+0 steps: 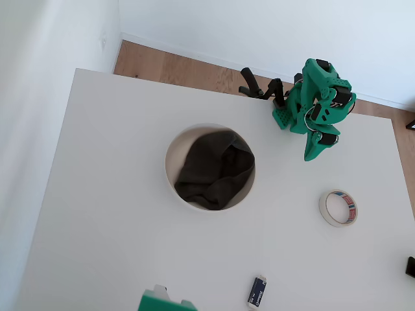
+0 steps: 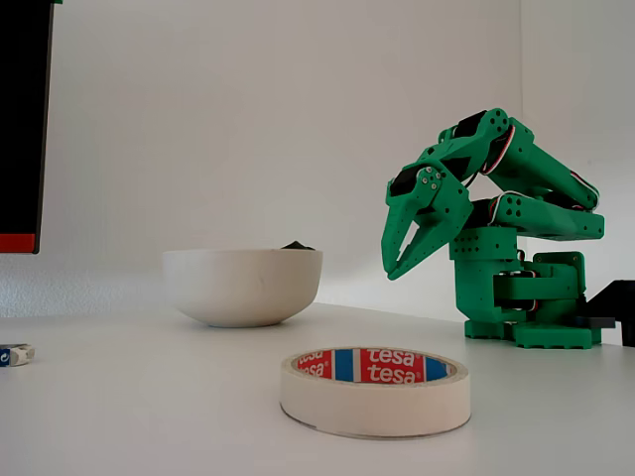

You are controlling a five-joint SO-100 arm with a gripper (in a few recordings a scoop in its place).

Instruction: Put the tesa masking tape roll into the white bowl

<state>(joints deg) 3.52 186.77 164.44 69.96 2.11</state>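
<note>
Your green arm was folded back over its base, and the hand hung above the bench, tips pointing down, closed and holding nothing. The tesa masking tape roll lay flat on the bench with its hole facing up, well apart from the hand. The white bowl, with a dark cloth inside, stood at the middle of the bench.

White table against plain white walls, strip of wooden floor behind.
</note>
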